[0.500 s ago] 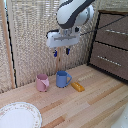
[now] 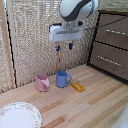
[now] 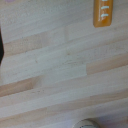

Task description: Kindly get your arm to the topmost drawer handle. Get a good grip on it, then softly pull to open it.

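- Compared with the picture half a second earlier, the arm is found in much the same place above the blue mug; no clear approach toward the drawers can be made out.
- The gripper is held high over the blue mug, its blue-tipped fingers pointing down, apart, with nothing between them.
- The topmost drawer handle is seen well apart from the blue mug, toward the exterior view's right, on a dark drawer front; a like bar lies below it.
- In the wrist view mostly wooden table and an orange object are shown, no handle.
- The reach is judged hardly begun; travel toward the handle is still needed.
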Tool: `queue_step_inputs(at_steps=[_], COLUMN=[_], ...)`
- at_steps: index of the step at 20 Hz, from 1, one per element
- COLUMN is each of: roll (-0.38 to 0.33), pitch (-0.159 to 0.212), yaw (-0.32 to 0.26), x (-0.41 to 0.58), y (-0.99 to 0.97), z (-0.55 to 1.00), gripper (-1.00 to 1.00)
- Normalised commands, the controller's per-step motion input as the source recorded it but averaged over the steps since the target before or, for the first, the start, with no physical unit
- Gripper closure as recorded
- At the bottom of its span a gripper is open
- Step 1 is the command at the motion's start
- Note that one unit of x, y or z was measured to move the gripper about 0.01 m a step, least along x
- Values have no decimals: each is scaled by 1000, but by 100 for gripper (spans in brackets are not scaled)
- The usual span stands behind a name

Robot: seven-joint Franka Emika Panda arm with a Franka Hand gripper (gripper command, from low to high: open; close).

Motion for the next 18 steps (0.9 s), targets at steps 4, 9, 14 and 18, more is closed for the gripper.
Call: queue_step_inputs(at_steps=[4, 9, 14, 18], roll=[-308, -365, -375, -375], pitch=[-16, -25, -3, 2], yaw=[52, 65, 63, 41], x=[0, 0, 0, 0], y=[-286, -242, -207, -127], z=[201, 23, 0, 0], gripper=[-100, -100, -100, -100])
